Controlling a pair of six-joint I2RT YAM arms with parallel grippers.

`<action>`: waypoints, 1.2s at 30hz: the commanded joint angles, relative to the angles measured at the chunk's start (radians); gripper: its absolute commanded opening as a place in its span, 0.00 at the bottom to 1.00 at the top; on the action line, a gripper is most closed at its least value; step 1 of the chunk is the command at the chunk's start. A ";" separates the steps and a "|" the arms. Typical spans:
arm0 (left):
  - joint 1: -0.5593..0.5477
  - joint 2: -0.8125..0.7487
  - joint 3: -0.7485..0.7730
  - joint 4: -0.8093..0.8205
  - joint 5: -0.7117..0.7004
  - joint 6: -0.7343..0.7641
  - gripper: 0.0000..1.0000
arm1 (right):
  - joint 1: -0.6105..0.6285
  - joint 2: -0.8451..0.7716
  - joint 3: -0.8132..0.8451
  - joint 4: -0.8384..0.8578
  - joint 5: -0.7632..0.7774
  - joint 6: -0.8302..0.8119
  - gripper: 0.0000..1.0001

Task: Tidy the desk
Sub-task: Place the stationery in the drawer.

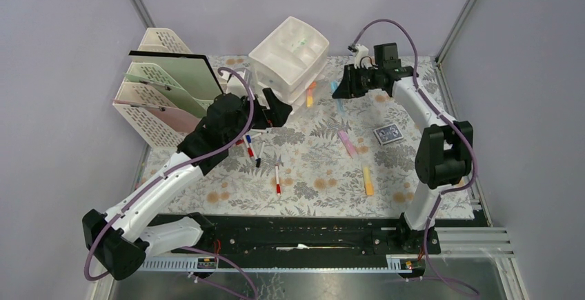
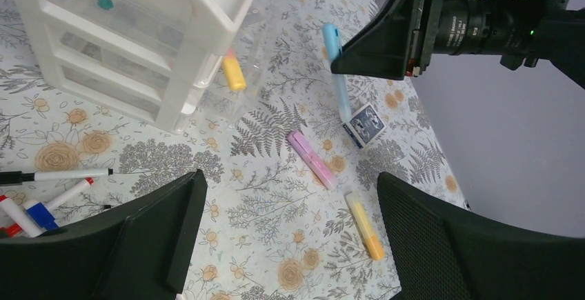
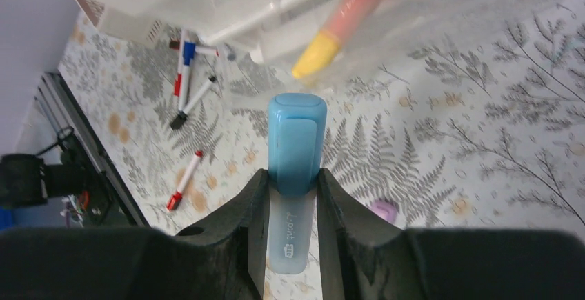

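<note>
The desk (image 1: 317,152) is covered in a pale fern-and-flower cloth. My right gripper (image 1: 339,92) hovers at the back of it, shut on a blue highlighter (image 3: 296,141) that hangs cap-up between its fingers (image 3: 252,203). The left wrist view shows this blue highlighter (image 2: 336,72) just right of the white drawer unit (image 2: 138,45). Its clear bottom drawer (image 3: 276,17) is pulled out and holds a yellow-capped highlighter (image 2: 233,72). My left gripper (image 2: 290,183) is open and empty above the cloth, in front of the drawer unit (image 1: 290,55).
On the cloth lie a pink highlighter (image 1: 348,143), a yellow highlighter (image 1: 368,181), a blue card deck (image 1: 388,134), a few markers (image 1: 252,147) and a red-capped marker (image 1: 277,179). A cream file rack (image 1: 162,86) with folders stands back left.
</note>
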 commanded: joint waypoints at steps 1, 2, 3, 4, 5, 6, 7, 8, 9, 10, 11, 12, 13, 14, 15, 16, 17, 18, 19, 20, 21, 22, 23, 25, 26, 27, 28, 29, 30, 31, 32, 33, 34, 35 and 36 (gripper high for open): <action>0.011 -0.037 -0.009 0.012 -0.049 -0.012 0.99 | 0.046 0.045 0.082 0.147 0.011 0.229 0.01; 0.010 -0.039 -0.009 0.008 -0.053 -0.013 0.99 | 0.051 0.054 0.082 0.179 0.019 0.275 0.01; 0.010 -0.042 -0.009 0.004 -0.057 -0.013 0.99 | 0.054 0.062 0.081 0.217 0.029 0.332 0.00; 0.011 -0.044 -0.010 0.000 -0.060 -0.015 0.99 | 0.059 0.070 0.080 0.253 0.032 0.384 0.00; 0.011 -0.046 -0.010 -0.002 -0.064 -0.016 0.99 | 0.061 0.079 0.078 0.288 0.038 0.443 0.00; 0.012 -0.048 -0.011 -0.002 -0.067 -0.019 0.99 | 0.065 0.085 0.073 0.329 0.046 0.509 0.00; 0.012 -0.048 -0.010 -0.004 -0.069 -0.022 0.99 | 0.069 0.092 0.060 0.373 0.055 0.568 0.00; 0.013 -0.049 -0.009 -0.008 -0.072 -0.026 0.99 | 0.073 0.097 0.051 0.417 0.067 0.626 0.00; 0.014 -0.047 -0.006 -0.013 -0.073 -0.029 0.99 | 0.078 0.104 0.043 0.444 0.074 0.672 0.00; 0.014 -0.046 -0.002 -0.018 -0.075 -0.030 0.99 | 0.084 0.115 0.042 0.494 0.091 0.708 0.00; 0.014 -0.044 0.001 -0.022 -0.076 -0.032 0.99 | 0.089 0.122 0.043 0.506 0.120 0.748 0.00; 0.015 -0.043 0.003 -0.024 -0.078 -0.035 0.99 | 0.092 0.128 0.042 0.522 0.140 0.789 0.00; 0.014 -0.042 0.005 -0.026 -0.079 -0.037 0.99 | 0.093 0.133 0.037 0.543 0.159 0.833 0.00; 0.015 -0.040 0.005 -0.027 -0.081 -0.040 0.99 | 0.094 0.139 0.033 0.556 0.182 0.884 0.01; 0.014 -0.037 0.007 -0.027 -0.083 -0.041 0.99 | 0.095 0.147 0.031 0.564 0.204 0.930 0.02; 0.014 -0.034 0.010 -0.026 -0.083 -0.043 0.99 | 0.095 0.156 0.032 0.573 0.213 0.974 0.02; 0.014 -0.030 0.012 -0.026 -0.083 -0.045 0.99 | 0.095 0.165 0.032 0.576 0.226 1.014 0.03; 0.014 -0.027 0.017 -0.027 -0.083 -0.046 0.99 | 0.096 0.172 0.032 0.581 0.232 1.047 0.04; 0.015 -0.022 0.022 -0.028 -0.083 -0.047 0.99 | 0.097 0.180 0.033 0.586 0.234 1.069 0.04; 0.014 -0.018 0.025 -0.029 -0.081 -0.048 0.99 | 0.097 0.185 0.034 0.587 0.238 1.082 0.05; 0.016 -0.014 0.028 -0.030 -0.082 -0.049 0.99 | 0.097 0.190 0.034 0.587 0.244 1.092 0.07; 0.016 -0.010 0.031 -0.029 -0.081 -0.049 0.99 | 0.097 0.195 0.036 0.582 0.247 1.092 0.08; 0.016 -0.008 0.033 -0.030 -0.082 -0.050 0.99 | 0.096 0.201 0.041 0.571 0.250 1.083 0.08; 0.016 -0.004 0.034 -0.029 -0.083 -0.050 0.99 | 0.097 0.216 0.054 0.549 0.243 1.062 0.12; 0.016 -0.003 0.034 -0.029 -0.083 -0.050 0.99 | 0.096 0.226 0.060 0.542 0.232 1.058 0.15; 0.016 -0.001 0.033 -0.028 -0.082 -0.050 0.99 | 0.097 0.233 0.062 0.540 0.225 1.054 0.18; 0.016 0.001 0.034 -0.027 -0.080 -0.050 0.99 | 0.098 0.239 0.065 0.540 0.220 1.047 0.22; 0.016 0.002 0.036 -0.027 -0.078 -0.050 0.99 | 0.097 0.244 0.067 0.540 0.215 1.035 0.27; 0.016 0.004 0.037 -0.027 -0.075 -0.050 0.99 | 0.098 0.247 0.069 0.537 0.215 1.026 0.31; 0.017 0.005 0.040 -0.027 -0.071 -0.049 0.99 | 0.098 0.250 0.071 0.537 0.212 1.018 0.35; 0.016 0.007 0.042 -0.027 -0.069 -0.048 0.99 | 0.098 0.250 0.073 0.535 0.206 1.006 0.39; 0.016 0.008 0.044 -0.026 -0.068 -0.046 0.99 | 0.098 0.247 0.073 0.535 0.203 0.995 0.43; 0.016 0.010 0.044 -0.025 -0.067 -0.045 0.99 | 0.098 0.246 0.074 0.535 0.199 0.987 0.47; 0.017 0.011 0.045 -0.021 -0.065 -0.044 0.99 | 0.098 0.245 0.074 0.535 0.195 0.982 0.48; 0.016 0.012 0.045 -0.017 -0.060 -0.043 0.99 | 0.098 0.243 0.074 0.535 0.190 0.977 0.49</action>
